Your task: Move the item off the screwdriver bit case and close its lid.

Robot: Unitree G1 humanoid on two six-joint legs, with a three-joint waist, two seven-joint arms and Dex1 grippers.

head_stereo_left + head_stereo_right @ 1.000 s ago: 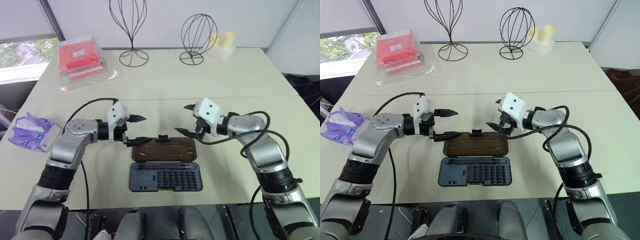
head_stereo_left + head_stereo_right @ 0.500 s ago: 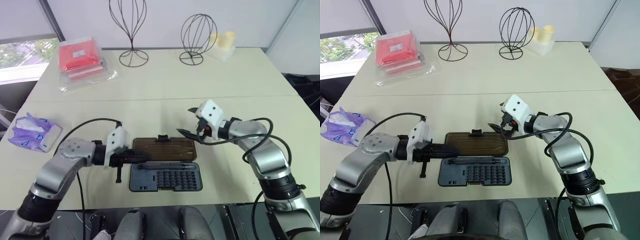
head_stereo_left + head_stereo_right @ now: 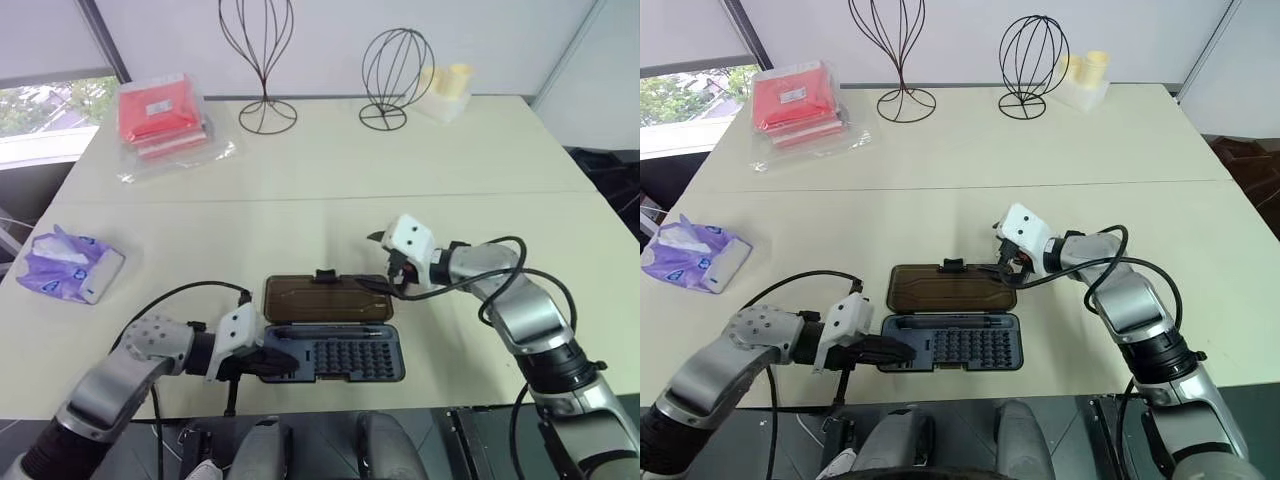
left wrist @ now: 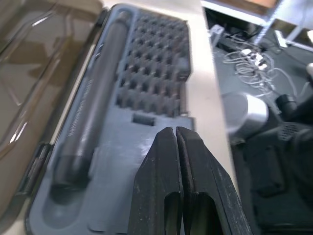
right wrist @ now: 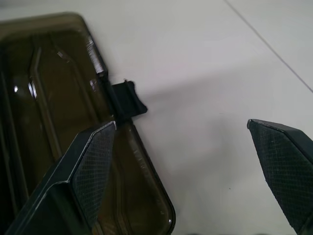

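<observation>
Left eye view: left gripper (image 3: 283, 361) has snapped shut empty and dropped beside the case (image 3: 332, 353), right gripper (image 3: 381, 264) gaping at the flat-open lid (image 3: 327, 297), tissue pack (image 3: 68, 264) already clear—closing remains.

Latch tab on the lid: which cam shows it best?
Right wrist view: the latch tab is large, sticking off the lid edge beside one finger of the open right pincer. Both eye views show it as a small black nub; the left wrist view shows the lid's underside.

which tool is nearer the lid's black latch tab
Right. The right tool hangs open beside the lid, near its latch tab. The left tool is shut at the tray's left end, on the case's far side from the tab.
</observation>
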